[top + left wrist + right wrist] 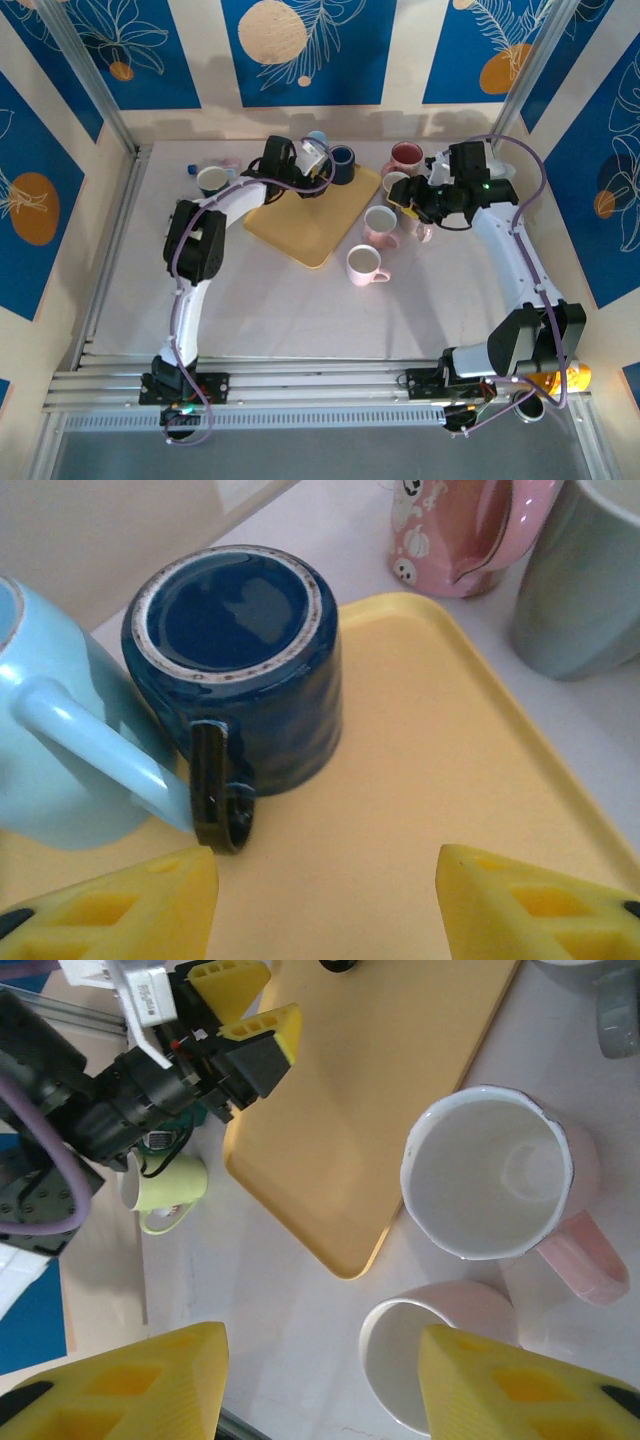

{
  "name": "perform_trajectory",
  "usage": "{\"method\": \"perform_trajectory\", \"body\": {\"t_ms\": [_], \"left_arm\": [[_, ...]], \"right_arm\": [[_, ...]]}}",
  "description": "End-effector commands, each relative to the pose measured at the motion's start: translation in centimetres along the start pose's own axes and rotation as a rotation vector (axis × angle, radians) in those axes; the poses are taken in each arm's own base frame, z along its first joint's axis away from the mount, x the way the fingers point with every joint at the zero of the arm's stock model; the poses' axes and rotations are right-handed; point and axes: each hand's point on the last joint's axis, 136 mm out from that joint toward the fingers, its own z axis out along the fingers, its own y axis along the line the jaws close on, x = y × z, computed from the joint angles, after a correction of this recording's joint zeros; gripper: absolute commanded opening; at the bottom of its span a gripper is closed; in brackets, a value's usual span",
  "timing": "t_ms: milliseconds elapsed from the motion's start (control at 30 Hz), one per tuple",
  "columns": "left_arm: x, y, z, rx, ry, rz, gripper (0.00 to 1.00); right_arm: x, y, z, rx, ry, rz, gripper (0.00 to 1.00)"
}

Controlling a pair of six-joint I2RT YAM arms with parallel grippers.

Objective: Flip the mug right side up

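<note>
Top external view: the navy mug (343, 165) stands upside down on the far corner of the tray (300, 235), with the left tool (322, 168) just beside it and a pale blue mug (318, 140) close by. The right tool (405, 202) hangs over a cluster of upright mugs on the tabletop (260, 300) to the right of the tray. Left wrist view: the navy mug (235, 650) has its base up and its rim on the tray, handle toward the camera, with the pale blue mug close against its left. The left tool (325, 900) is open, its yellow fingers (110, 905) well apart with nothing between them, just short of the mug. A printed mug (465, 530) and a grey mug (580, 580) stand off the tray. Right wrist view: the right tool (320, 1390) is open over the tabletop, gripping nothing. A pink mug (500, 1170) stands upright near the tray's corner, and a second mug (430, 1360) stands near one finger.
</note>
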Motion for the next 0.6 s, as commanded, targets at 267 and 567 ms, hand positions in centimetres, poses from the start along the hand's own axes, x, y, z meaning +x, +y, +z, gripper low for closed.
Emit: {"method": "perform_trajectory", "body": {"t_ms": [267,567], "left_arm": [[-2.2,2.0,2.3,-0.032,-0.203,0.328,0.63],[-1.5,2.9,4.1,-0.031,-0.179,0.356,0.63]], "right_arm": [[1.1,-0.9,-1.2,-0.068,0.03,0.062,0.52],[0.4,-1.0,-1.8,-0.109,0.018,0.094,0.52]]}}
